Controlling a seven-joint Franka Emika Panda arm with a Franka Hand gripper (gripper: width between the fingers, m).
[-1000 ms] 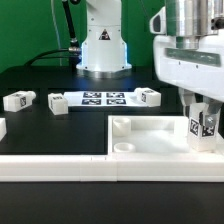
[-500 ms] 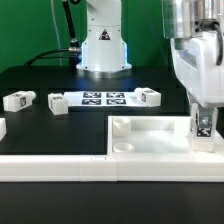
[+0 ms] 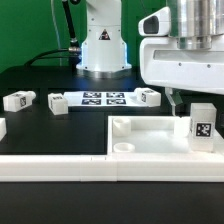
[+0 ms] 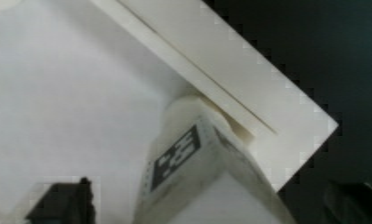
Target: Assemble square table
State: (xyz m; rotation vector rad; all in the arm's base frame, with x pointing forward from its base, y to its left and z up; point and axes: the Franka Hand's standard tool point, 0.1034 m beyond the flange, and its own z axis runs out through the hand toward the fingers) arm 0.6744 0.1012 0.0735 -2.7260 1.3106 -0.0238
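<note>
In the exterior view, the gripper [image 3: 200, 98] is being held just above the right part of the square table top [image 3: 160, 140]. The jaws are being kept apart and nothing is being gripped. One dark finger [image 3: 178, 101] is being shown to the left of the upright leg [image 3: 203, 125] and clear of it. The other finger is not being shown in this view.

The square table top is lying flat at the near right of the black table [image 3: 40, 135], just behind the long white bar [image 3: 50, 165] that is running along the near edge. On its left side, a far corner hole [image 3: 122, 126] and a near corner hole [image 3: 125, 146] are being shown. The upright leg is standing on the top with its tag turned toward the camera. In the wrist view, this leg [image 4: 197, 150] is being seen close against the raised rim [image 4: 218, 75], near a corner of the top, with a fingertip [image 4: 62, 200] apart from it.

Farther back, the marker board [image 3: 105, 98] is lying flat, with the middle leg [image 3: 57, 104] just beside its left end and the right leg [image 3: 150, 96] just beside its right end. The left leg [image 3: 17, 101] is lying well to the left. The robot base [image 3: 100, 50] is standing at the far side.
</note>
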